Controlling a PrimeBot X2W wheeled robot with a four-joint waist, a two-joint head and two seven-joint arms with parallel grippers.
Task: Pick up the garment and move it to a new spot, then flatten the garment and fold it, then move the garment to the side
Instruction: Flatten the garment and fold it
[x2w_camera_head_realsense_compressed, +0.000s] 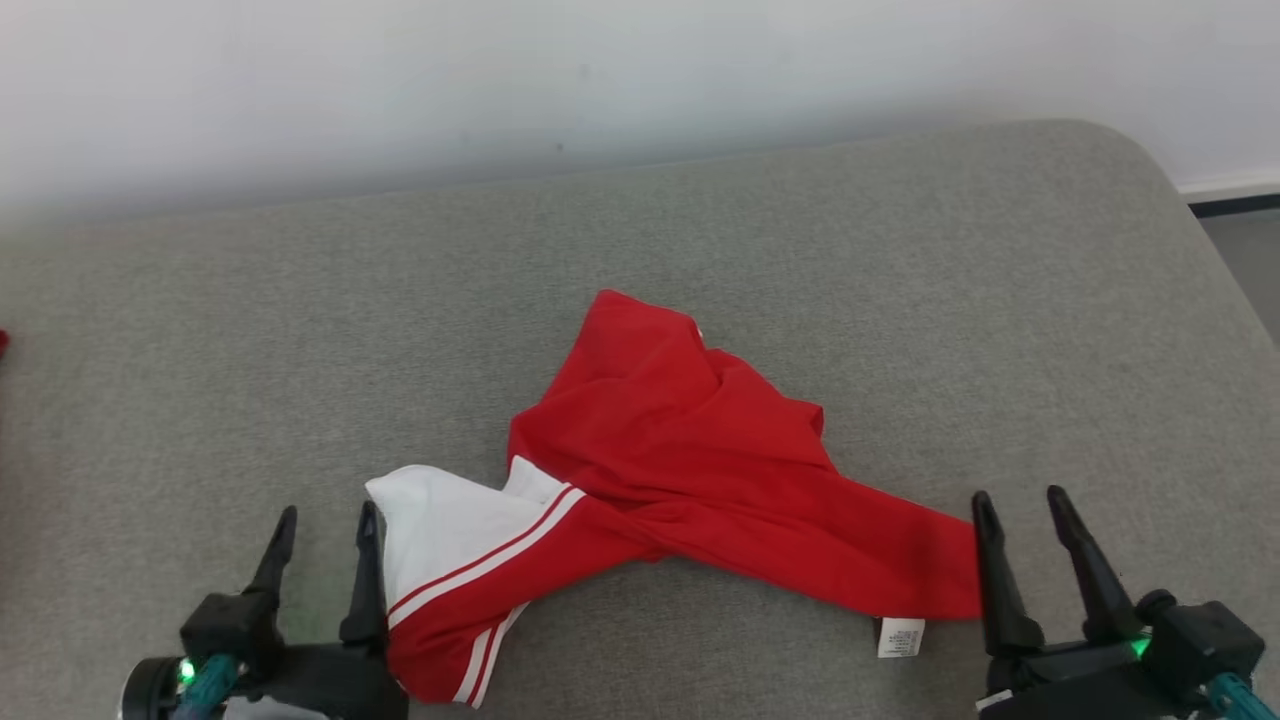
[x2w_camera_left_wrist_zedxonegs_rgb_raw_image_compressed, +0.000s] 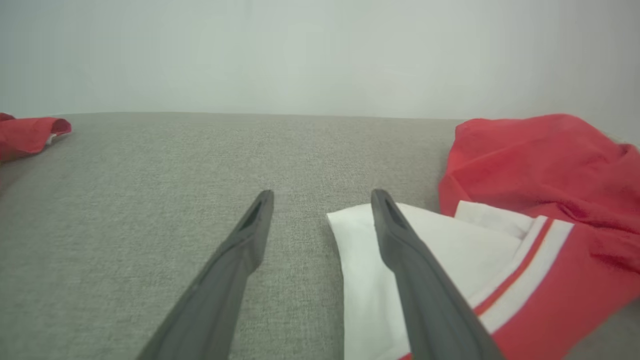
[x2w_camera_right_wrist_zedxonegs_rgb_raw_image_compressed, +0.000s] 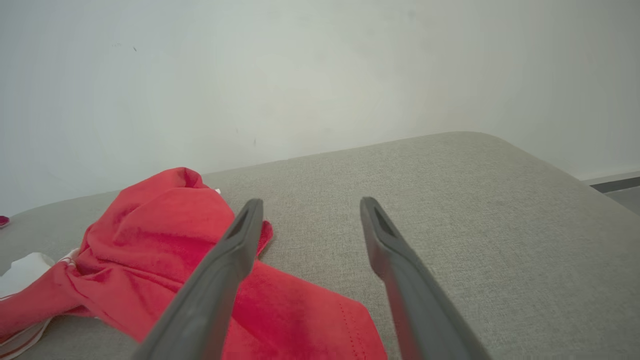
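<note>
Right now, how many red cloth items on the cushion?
2: red-and-white garment crumpled at centre; second red cloth at far left edge, cut off. Others may be hidden.

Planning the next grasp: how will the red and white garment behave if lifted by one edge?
Likely floppy: the garment lies crumpled and twisted on the grey cushion. Probably light thin cloth, so a lifted edge should drag the rest.

A grey fabric-covered surface (x2w_camera_head_realsense_compressed: 900, 250) with a rounded corner meets a plain pale wall (x2w_camera_head_realsense_compressed: 600, 70), grey floor (x2w_camera_head_realsense_compressed: 1248, 270) at right.
</note>
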